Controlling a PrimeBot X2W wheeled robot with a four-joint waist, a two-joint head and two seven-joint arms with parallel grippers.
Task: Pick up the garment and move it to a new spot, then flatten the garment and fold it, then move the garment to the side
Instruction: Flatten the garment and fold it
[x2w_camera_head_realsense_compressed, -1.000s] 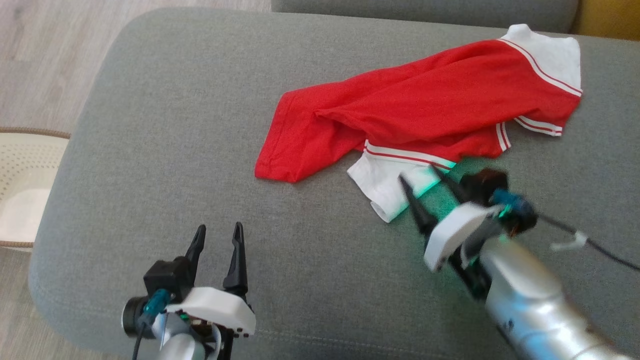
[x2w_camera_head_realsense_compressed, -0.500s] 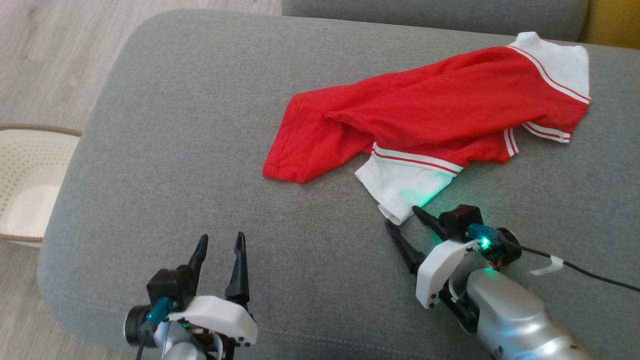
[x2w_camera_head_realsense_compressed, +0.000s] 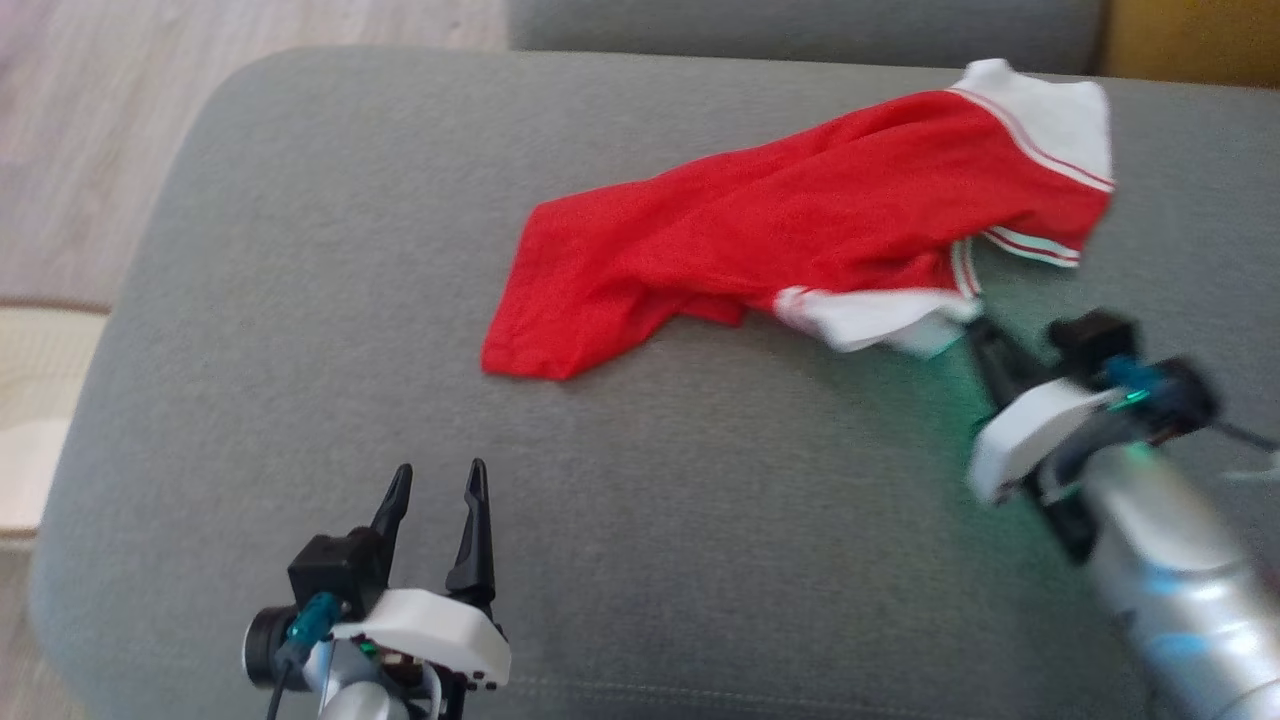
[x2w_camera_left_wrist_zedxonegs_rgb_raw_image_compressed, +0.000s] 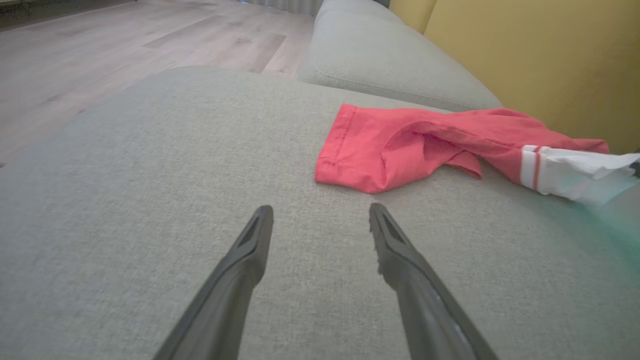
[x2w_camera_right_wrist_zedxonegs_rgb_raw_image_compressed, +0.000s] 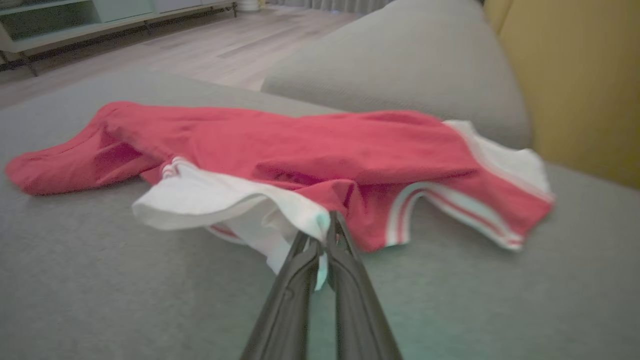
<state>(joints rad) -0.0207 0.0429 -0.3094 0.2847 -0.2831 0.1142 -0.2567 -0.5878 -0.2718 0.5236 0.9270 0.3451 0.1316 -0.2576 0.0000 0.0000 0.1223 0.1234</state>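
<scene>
garment (x2w_camera_head_realsense_compressed: 760, 220): matt knit cloth | cushion (x2w_camera_head_realsense_compressed: 300, 330): coarse woven fabric | floor (x2w_camera_left_wrist_zedxonegs_rgb_raw_image_compressed: 100, 40): smooth wood

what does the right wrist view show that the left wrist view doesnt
Right wrist view: the right hand shut on a white sleeve edge of the red fabric garment with white striped sleeves, plus a pale low cabinet at the back. Left wrist view: the left hand, open, above bare grey fabric sofa cushion, short of the garment's red hem. Both: the garment crumpled on that cushion, the wooden floor and a yellow surface behind.
</scene>
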